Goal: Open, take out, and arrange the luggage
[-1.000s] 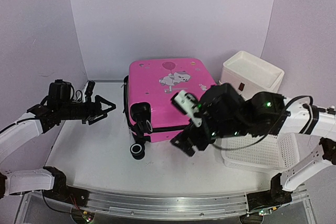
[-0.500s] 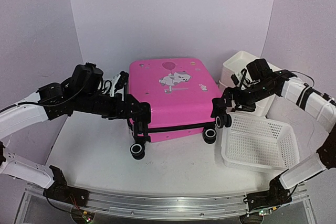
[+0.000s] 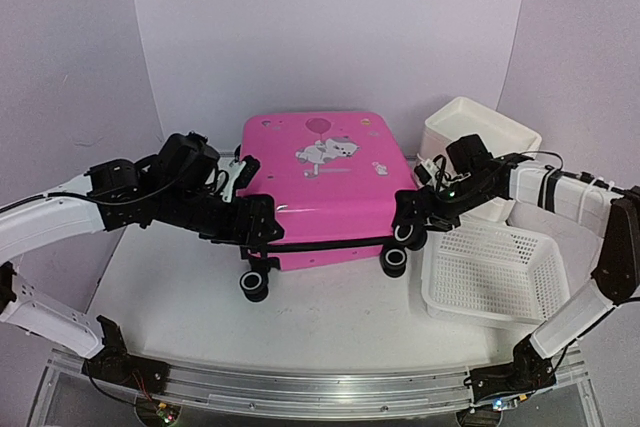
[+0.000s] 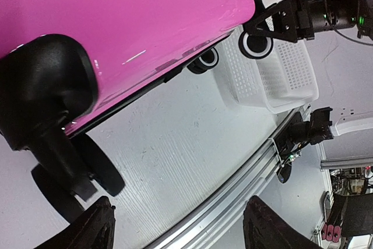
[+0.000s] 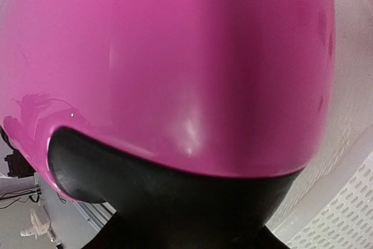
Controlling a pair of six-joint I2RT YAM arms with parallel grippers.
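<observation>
The luggage (image 3: 320, 182) lies flat mid-table (image 3: 330, 322), wheels toward the arms. Just right of it sits the mesh basket (image 3: 495, 272), with the drawer stack (image 3: 480, 137) behind that. The left gripper (image 3: 262, 227) is at its near-left corner — the right gripper (image 3: 408, 213) at its near-right.

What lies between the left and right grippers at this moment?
The small hot-pink hard-shell suitcase: the left gripper is at its near-left wheel corner, the right gripper at its near-right one. The top view shows it.
</observation>
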